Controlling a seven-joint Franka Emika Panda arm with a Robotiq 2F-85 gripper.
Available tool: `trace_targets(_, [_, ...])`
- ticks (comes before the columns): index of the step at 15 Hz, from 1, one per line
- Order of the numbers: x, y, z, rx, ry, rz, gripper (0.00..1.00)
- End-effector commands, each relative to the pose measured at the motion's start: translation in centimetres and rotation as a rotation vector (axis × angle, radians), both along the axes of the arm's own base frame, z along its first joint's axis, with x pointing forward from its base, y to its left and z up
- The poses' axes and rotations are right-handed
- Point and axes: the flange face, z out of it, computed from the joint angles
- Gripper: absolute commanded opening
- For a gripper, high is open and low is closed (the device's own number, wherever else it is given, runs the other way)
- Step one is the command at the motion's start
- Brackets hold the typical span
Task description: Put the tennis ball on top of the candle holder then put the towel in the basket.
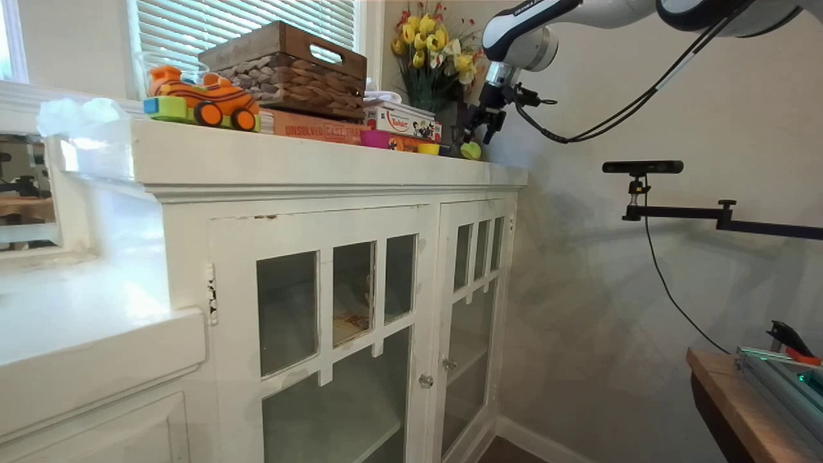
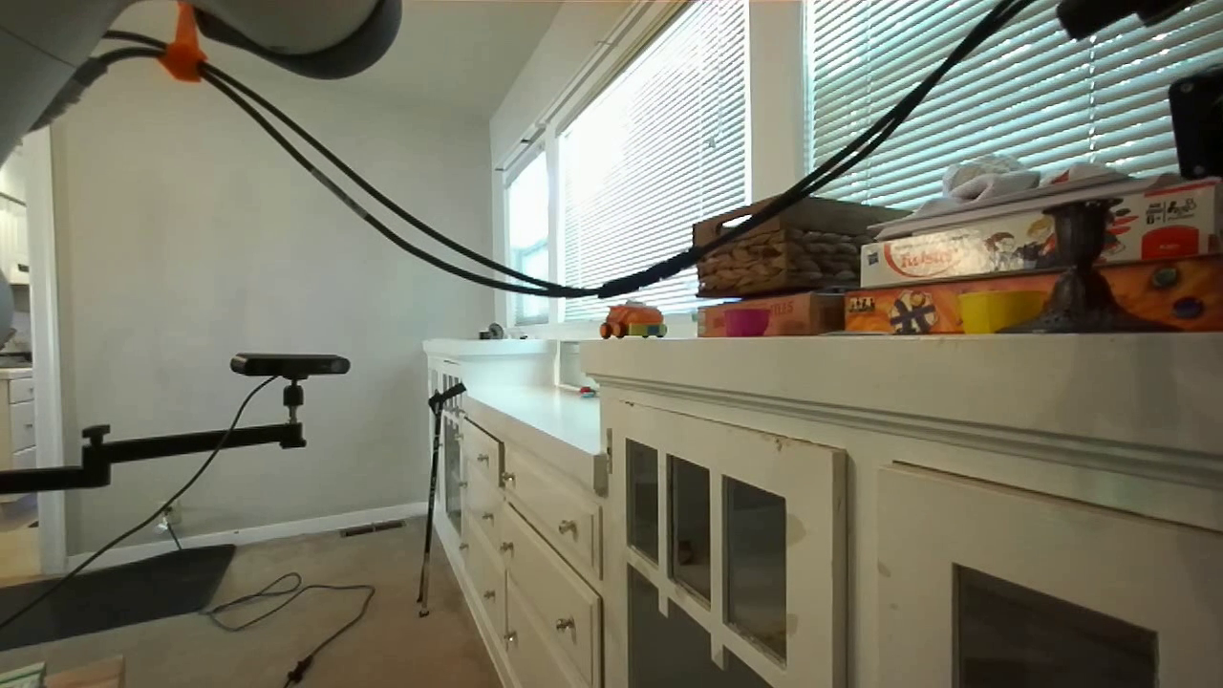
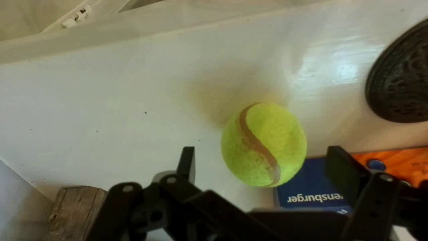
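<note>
Tennis ball (image 3: 264, 144) on the white cabinet top (image 3: 117, 117). Legible to me: "UNSOLVED CASE FILES" on the reddish box (image 1: 325, 130) directly beneath the basket (image 1: 318, 83); red script on the white box (image 2: 955, 258) is too blurred to be sure of. In the wrist view, "ensburger" runs upside down along a blue box (image 3: 306, 184) at the ball's four o'clock; the candle holder (image 3: 403, 77) stands at two. The gripper (image 3: 261, 155) has its fingers spread wide, near the ball's nine and three o'clock, a gap showing on each side.
</note>
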Motion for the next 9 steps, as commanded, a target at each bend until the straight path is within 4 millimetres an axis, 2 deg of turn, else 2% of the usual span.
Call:
trace_targets(1, [1.1, -0.7, -0.5, -0.014, 0.016, 0.033, 0.94])
trace_targets(2, [1.2, -0.8, -0.6, -0.015, 0.018, 0.035, 0.74])
trace_targets(5, [1.6, -0.9, -0.9, -0.012, 0.021, 0.041, 0.5])
trace_targets(7, [1.6, -0.8, -0.4, -0.017, 0.024, 0.043, 0.4])
trace_targets(9, [1.0, -0.4, 1.1, -0.017, 0.038, 0.047, 0.38])
